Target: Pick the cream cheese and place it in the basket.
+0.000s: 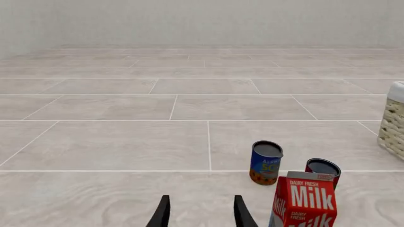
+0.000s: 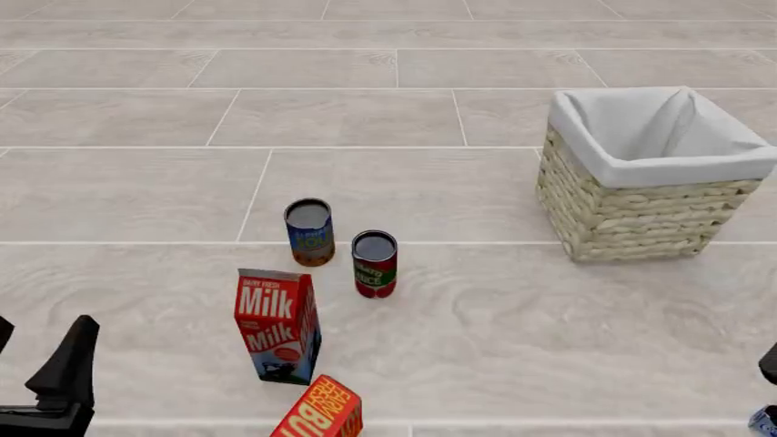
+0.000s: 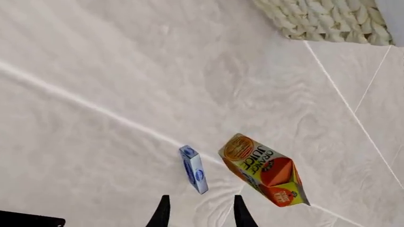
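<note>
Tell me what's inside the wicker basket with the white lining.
In the front view, the square straw-coloured wicker basket shows only its white cloth lining inside; no item is visible. Its near wall hides the bottom, so that stays unconfirmed.

Front view: basket (image 2: 638,196) sits upper right; two cans centre-left, one can (image 2: 309,232) up-left of the other can (image 2: 374,264), close but apart. Milk carton (image 2: 277,326) stands below them, lower left of centre, with a box (image 2: 320,410) just below it at the bottom edge. Right wrist view: cream cheese (image 3: 194,169) stands on edge just beside a juice carton (image 3: 265,170), basket corner far off.
</note>
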Tool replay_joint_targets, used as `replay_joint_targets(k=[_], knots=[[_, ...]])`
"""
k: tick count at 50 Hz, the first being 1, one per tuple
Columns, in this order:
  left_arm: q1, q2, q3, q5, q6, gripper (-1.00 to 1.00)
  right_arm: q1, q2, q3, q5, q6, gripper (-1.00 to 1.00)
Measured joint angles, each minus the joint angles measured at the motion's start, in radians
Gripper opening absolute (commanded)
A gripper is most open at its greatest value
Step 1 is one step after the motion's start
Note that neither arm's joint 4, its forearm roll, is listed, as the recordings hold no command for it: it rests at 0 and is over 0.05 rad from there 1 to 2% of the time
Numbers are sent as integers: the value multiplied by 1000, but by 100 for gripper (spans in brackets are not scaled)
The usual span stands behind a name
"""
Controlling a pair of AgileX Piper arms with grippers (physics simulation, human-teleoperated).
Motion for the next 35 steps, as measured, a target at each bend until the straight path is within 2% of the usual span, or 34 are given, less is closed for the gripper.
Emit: replay_joint_targets(k=[5, 15, 24, 35], knots=[[0, 0, 0, 0, 0, 100, -25, 33, 25, -55, -44, 100], [0, 0, 0, 0, 0, 100, -55, 108, 33, -139, -98, 100], [0, 0, 0, 0, 0, 100, -72, 168, 27, -188, -122, 100], [0, 0, 0, 0, 0, 100, -122, 275, 47, -297, -154, 100]])
